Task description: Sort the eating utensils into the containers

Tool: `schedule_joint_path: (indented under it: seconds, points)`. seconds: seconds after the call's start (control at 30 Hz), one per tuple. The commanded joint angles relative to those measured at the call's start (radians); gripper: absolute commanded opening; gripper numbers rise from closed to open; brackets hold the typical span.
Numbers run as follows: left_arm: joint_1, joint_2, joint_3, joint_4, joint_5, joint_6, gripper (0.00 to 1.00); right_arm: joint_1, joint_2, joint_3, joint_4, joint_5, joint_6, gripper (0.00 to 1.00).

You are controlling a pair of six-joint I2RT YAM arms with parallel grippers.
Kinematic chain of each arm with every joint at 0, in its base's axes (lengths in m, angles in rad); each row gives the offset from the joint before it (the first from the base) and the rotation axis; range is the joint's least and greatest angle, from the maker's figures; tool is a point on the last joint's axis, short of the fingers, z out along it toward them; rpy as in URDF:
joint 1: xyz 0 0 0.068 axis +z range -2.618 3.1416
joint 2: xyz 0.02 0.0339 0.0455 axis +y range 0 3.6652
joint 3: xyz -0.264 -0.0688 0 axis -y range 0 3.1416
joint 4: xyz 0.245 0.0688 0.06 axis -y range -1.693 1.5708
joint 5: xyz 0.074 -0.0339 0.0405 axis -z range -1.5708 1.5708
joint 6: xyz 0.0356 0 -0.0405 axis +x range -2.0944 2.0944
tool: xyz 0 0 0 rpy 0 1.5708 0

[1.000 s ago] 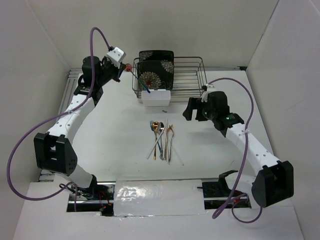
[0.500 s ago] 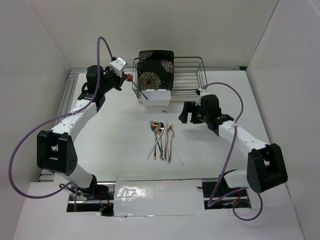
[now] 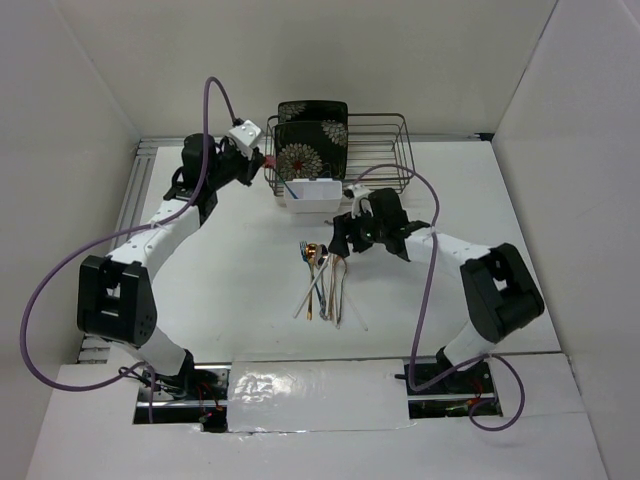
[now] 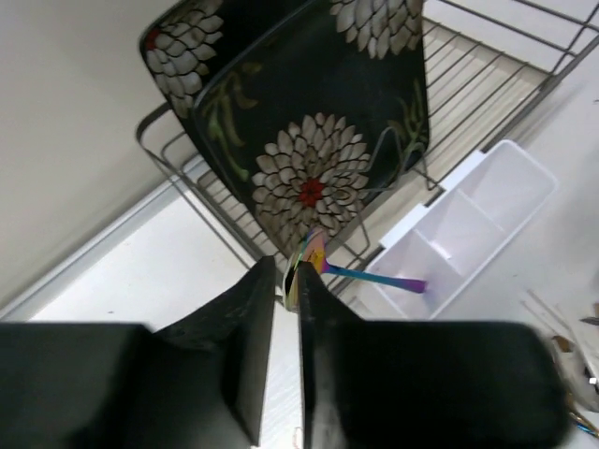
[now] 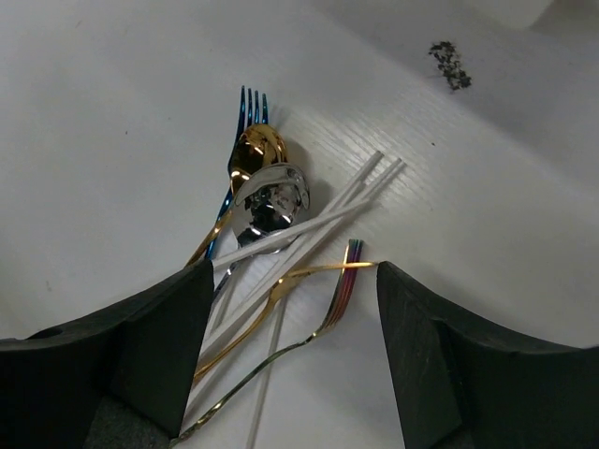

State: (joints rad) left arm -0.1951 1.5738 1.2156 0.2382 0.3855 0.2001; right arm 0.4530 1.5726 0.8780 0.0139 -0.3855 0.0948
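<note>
My left gripper (image 3: 258,162) is just opening on the bowl of a shiny pink spoon (image 4: 323,266). The spoon's blue-purple handle slants down toward the left end of the white caddy (image 4: 473,220); I cannot tell whether its tip is inside. The caddy (image 3: 314,197) stands against the front of the rack. My right gripper (image 3: 343,243) is open, low over the utensil pile (image 3: 322,282). Its fingers straddle a rainbow-tipped fork (image 5: 343,285). A blue fork (image 5: 246,106), gold spoon (image 5: 258,146), silver spoon (image 5: 272,199) and pale chopsticks (image 5: 329,210) lie crossed there.
A grey wire dish rack (image 3: 380,150) stands at the back with two black floral plates (image 3: 311,138) upright in its left end; they fill the left wrist view (image 4: 318,140). Dark specks (image 5: 447,52) lie on the table beyond the pile.
My right arm has swung left from the rack's right side to over the utensil pile. My left gripper has moved right, closer to the rack, with the spoon.
</note>
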Motion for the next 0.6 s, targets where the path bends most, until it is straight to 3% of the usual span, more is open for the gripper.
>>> schedule_joint_path:
  seconds: [0.0,0.07,0.23,0.3,0.57]
  points:
    - [-0.013,0.009,0.002,0.033,0.055,-0.031,0.30,0.015,0.049,0.100,0.078,-0.075,-0.084,0.76]
    - [-0.010,0.002,0.004,0.023,0.052,-0.037,0.38,0.033,0.104,0.130,0.078,-0.094,-0.127,0.73]
    - [0.009,-0.043,0.022,-0.022,0.052,-0.080,0.71,0.056,0.202,0.213,0.027,-0.116,-0.171,0.69]
    - [0.028,-0.075,0.038,-0.039,0.047,-0.103,0.99,0.062,0.217,0.213,0.027,-0.125,-0.179,0.69]
    - [0.126,-0.230,0.116,-0.128,0.096,-0.267,1.00,0.070,0.279,0.245,0.017,-0.171,-0.211,0.59]
